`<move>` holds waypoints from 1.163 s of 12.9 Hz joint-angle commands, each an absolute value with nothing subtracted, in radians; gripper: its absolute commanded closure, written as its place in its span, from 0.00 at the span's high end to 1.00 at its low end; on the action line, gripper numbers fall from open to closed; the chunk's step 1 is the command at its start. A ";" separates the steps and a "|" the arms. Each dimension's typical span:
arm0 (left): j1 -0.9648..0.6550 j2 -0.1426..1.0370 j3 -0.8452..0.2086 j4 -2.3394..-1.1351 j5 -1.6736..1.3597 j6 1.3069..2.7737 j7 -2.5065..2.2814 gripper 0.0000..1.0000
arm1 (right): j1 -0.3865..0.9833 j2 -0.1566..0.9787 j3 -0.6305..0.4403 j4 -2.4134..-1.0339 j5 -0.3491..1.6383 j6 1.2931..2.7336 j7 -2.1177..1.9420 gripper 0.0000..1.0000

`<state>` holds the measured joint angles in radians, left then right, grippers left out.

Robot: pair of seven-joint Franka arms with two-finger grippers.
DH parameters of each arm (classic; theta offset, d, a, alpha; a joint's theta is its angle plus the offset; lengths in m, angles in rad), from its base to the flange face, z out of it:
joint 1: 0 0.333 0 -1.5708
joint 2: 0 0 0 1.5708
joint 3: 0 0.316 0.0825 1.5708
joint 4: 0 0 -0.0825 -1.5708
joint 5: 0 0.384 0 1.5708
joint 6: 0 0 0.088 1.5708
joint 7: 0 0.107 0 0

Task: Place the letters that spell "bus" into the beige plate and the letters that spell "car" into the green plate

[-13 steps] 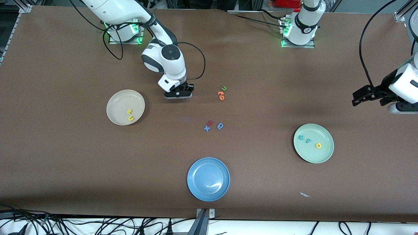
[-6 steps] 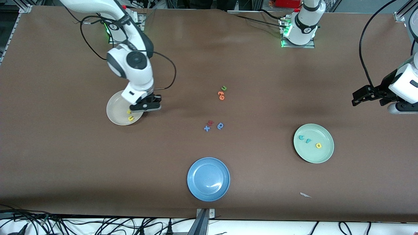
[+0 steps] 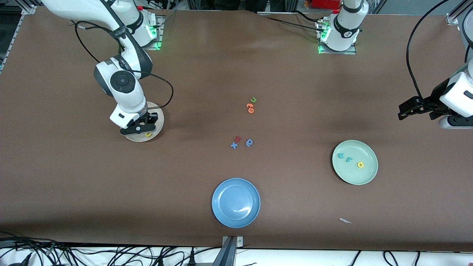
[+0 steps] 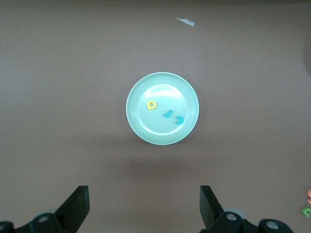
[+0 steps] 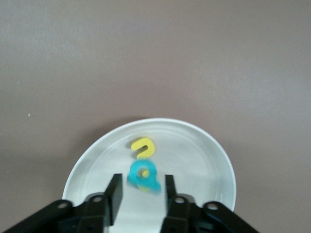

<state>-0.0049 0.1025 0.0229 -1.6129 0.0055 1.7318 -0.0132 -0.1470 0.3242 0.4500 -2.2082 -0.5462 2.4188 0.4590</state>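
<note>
Right end effector [image 3: 142, 127] over the beige plate [image 3: 159, 119], fingers parted, teal "b" [image 5: 144, 176] loose between them. Left end effector [image 3: 406, 111] waits open above the bench [image 3: 295, 74].

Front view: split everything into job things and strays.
Job: right gripper over beige plate, teal b, yellow u; green plate, teal c, teal r, yellow a; left gripper waiting.
Strays: blue plate, green u, orange letters, blue x, red letter, blue rounded letter.

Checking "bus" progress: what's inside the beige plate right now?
In the beige plate: a yellow "u" and a teal "b" between the right gripper fingers. The "s" is hidden.
</note>
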 commanded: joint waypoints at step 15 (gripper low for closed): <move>-0.003 0.084 0.023 -1.628 -0.014 1.724 -0.014 1.00 | -0.105 0.246 0.433 -1.752 -0.200 1.807 0.234 0.86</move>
<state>-0.0049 0.1025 0.0229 -1.6136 0.0055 1.7307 -0.0132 -0.1279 0.2629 0.4837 -1.8083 -0.2485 1.8748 0.3099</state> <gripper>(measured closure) 0.000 0.137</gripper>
